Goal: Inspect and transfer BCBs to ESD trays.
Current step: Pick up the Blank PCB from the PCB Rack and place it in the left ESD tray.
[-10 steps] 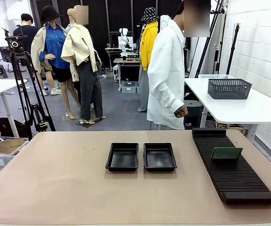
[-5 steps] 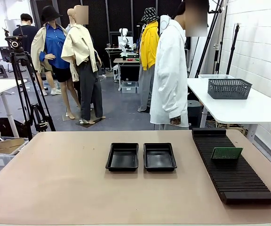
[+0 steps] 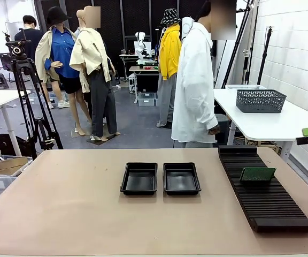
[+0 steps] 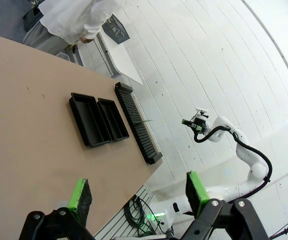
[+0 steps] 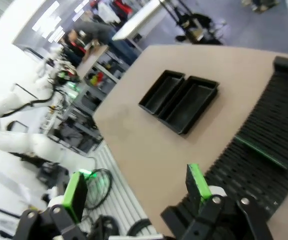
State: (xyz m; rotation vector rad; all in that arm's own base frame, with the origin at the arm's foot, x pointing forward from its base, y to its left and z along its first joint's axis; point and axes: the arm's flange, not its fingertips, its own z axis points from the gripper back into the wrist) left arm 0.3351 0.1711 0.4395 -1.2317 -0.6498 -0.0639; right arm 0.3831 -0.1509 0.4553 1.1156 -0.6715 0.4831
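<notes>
Since nothing is gripped yet:
Left gripper (image 4: 138,192): spread wide, empty.
ESD trays (image 3: 139,165): centre frame, bare.
BCB (image 3: 257,174): right, upright in slotted rack (image 3: 266,206); pinch top edge squarely.
Right gripper (image 5: 136,187): spread wide, empty, right of rack.

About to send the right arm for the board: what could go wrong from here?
The BCB stands on edge in the rack's slots; the open right gripper, coming in skewed, could tip it or scrape it on the ribs.
The person stands close behind the rack's far end; a reach there might come near them.
The ESD trays sit nearly touching; a loose release could leave the BCB across both rims.
</notes>
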